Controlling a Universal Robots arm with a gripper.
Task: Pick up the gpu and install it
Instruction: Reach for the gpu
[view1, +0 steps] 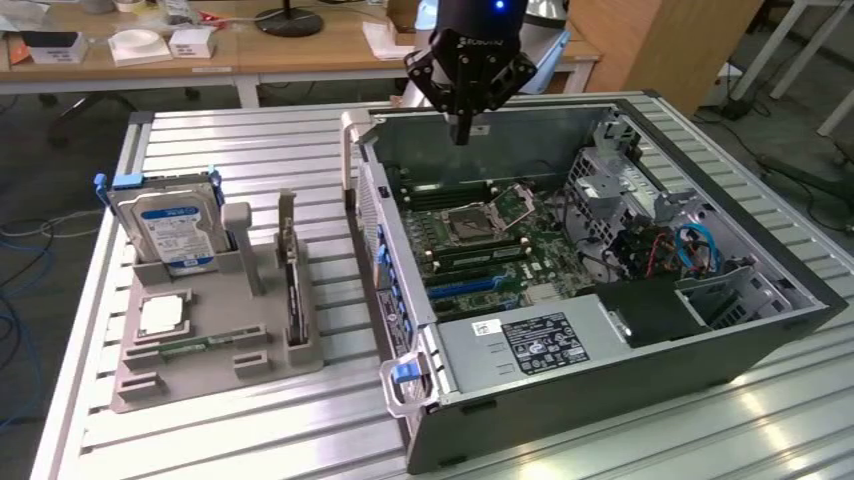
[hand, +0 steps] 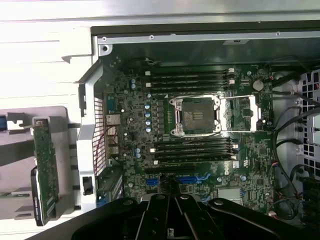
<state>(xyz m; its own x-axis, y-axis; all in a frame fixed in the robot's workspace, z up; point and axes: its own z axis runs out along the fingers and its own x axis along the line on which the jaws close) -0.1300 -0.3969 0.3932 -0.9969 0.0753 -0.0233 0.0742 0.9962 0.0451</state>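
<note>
The gripper (view1: 462, 132) hangs over the open computer case (view1: 601, 400), its jaws pinched together with nothing between them and the motherboard (view1: 461, 260) below them. The gpu (view1: 287, 275) stands on edge in the grey holder (view1: 214, 380), outside the case and well off to one side of the jaws, near the hard drive (view1: 167, 230).

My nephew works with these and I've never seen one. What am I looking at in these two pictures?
A robot arm ends in a black hand, hanging over an open computer case on a metal table. One picture comes from a camera off the arm; the other from a camera on the wrist, looking down at the motherboard. Beside the case, a grey holder keeps a hard drive and the gpu, standing on edge. The hand holds nothing.
</note>
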